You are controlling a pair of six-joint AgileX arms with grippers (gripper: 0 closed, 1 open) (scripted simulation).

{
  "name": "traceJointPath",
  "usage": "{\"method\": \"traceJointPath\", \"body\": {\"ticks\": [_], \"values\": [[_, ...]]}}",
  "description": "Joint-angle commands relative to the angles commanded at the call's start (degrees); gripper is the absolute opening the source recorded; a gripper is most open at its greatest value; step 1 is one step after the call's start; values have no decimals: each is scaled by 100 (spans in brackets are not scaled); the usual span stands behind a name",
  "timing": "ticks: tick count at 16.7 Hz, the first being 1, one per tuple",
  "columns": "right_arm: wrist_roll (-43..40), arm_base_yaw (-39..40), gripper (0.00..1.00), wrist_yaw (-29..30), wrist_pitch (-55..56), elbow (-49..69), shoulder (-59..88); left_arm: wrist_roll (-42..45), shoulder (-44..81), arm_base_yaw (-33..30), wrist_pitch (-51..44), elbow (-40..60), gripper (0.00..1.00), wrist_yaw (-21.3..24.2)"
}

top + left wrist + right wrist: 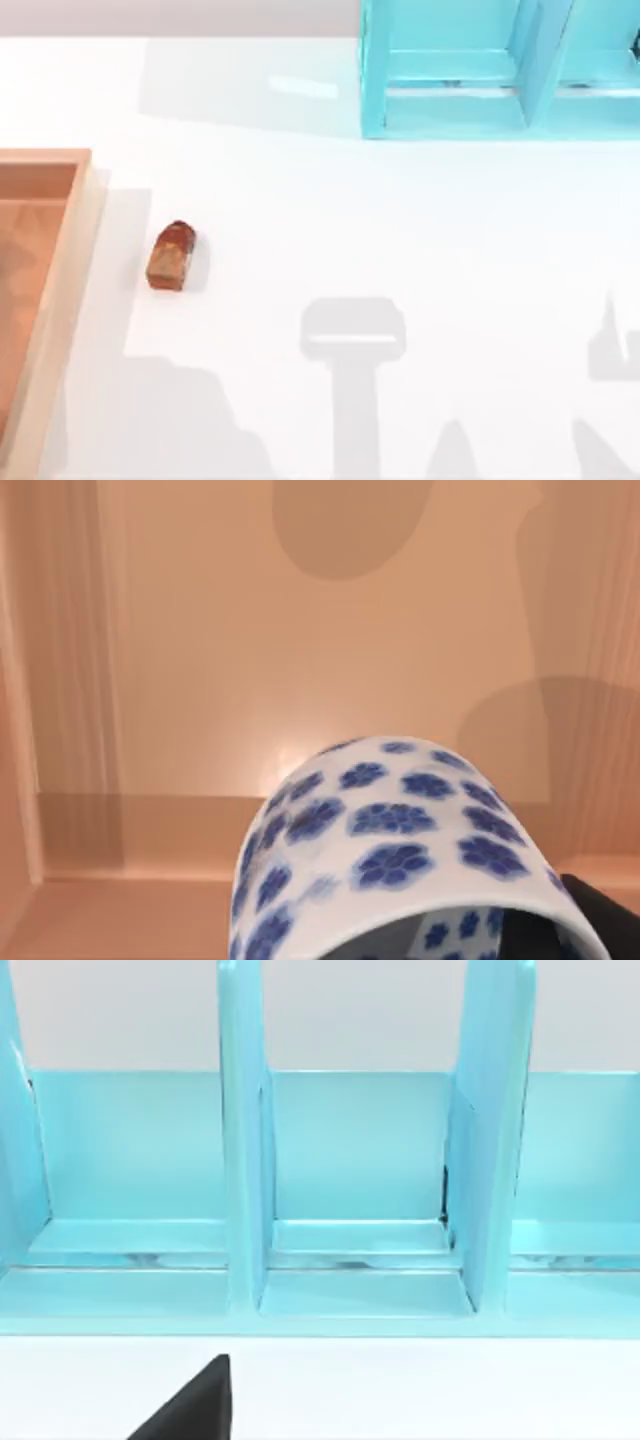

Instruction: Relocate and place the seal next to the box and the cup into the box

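Blue-flowered cup gripped in my left claw above the box floor; seal lower left, just beside the box.

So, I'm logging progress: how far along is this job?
Done: the seal lies on the table beside the box. In hand: the left wrist view shows the cup over the box floor. Left: setting the cup down inside.

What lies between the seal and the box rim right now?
Nothing: in the top view the seal lies on the white table apart from the box, and the strip between them is bare apart from a shadow.
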Motion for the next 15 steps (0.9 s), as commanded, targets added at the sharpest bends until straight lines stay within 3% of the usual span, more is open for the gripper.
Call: {"method": "traceJointPath", "body": {"ticks": [6,11,15], "values": [[0,0,100,0,0,0,0,-26,61,-96,1312,80,0,-264],[0,0,100,0,0,0,0,-104,90,-196,1431,-259,0,-210],[0,0,100,0,0,0,0,60,154,-162,1298,-1134,0,156]]}}
